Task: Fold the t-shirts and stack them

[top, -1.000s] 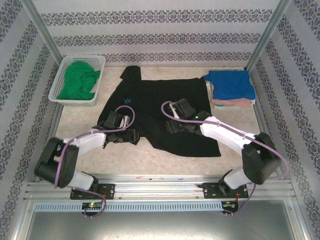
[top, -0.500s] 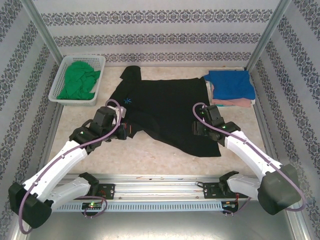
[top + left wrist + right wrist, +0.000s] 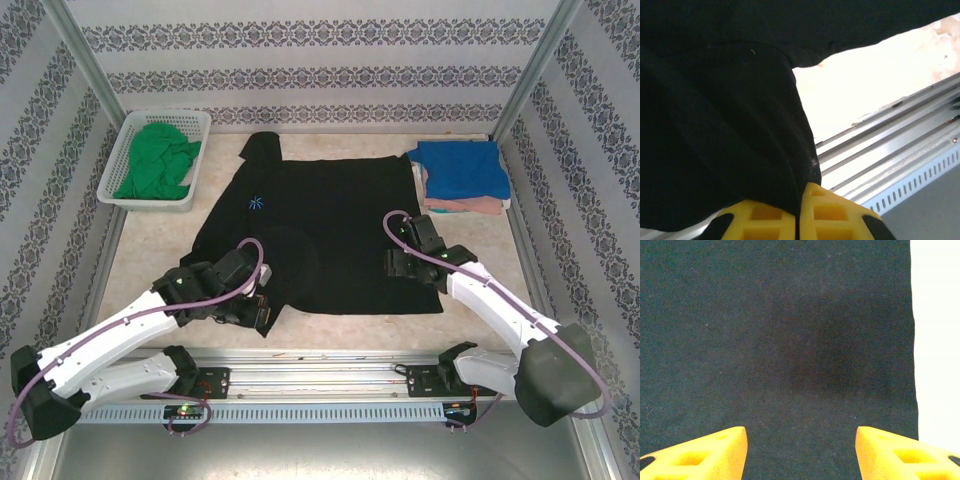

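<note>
Black t-shirt [image 3: 330, 225] lies spread mid-bench [image 3: 160, 250], long side running left-right, light-blue mark toward its left end. Left gripper [image 3: 800, 200] is pressed together on the end of the near-left sleeve. Cloth is pinched between its fingers, and the rest of the shirt lies away from it, far and to the right. Right gripper [image 3: 801, 435] is spread and empty, over the cloth just inside the shirt's right edge. Left arm has the hold and is drawing that sleeve toward the near edge.
</note>
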Available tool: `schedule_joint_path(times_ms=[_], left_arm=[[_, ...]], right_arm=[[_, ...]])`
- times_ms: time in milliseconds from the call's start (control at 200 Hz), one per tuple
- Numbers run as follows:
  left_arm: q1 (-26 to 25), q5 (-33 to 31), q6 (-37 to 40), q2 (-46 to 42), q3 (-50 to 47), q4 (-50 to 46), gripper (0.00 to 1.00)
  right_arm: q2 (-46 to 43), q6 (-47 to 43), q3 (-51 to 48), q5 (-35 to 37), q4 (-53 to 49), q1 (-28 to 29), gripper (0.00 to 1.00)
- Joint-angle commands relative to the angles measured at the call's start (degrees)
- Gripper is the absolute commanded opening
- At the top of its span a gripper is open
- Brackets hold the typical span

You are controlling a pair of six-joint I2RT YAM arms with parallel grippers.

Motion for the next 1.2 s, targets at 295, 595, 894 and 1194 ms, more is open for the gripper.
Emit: schedule_joint_path(times_ms=[295, 595, 894, 1194], left_arm=[[3.1, -5.2, 6.1, -0.6, 0.2, 9.0, 0.91], [27.6, -6.9, 15.9, 34.4, 11.3, 25.6, 0.9], [39.9, -5.5, 19.1, 60.7, 28.5, 27.4, 0.73], [46.0, -4.7, 20.3, 62.4, 30.7, 24.4, 0.73]], right_arm=[[15.5, 8.7, 5.8, 6.9, 3.5, 6.2, 0.55], [21.6, 18.0, 3.9, 7.7, 3.4, 5.9, 0.58], [17.2, 21.9, 0.5, 8.2, 1.2, 3.3, 0.57], [13.3, 26.1, -2.5, 6.9, 0.6, 5.3, 0.38]])
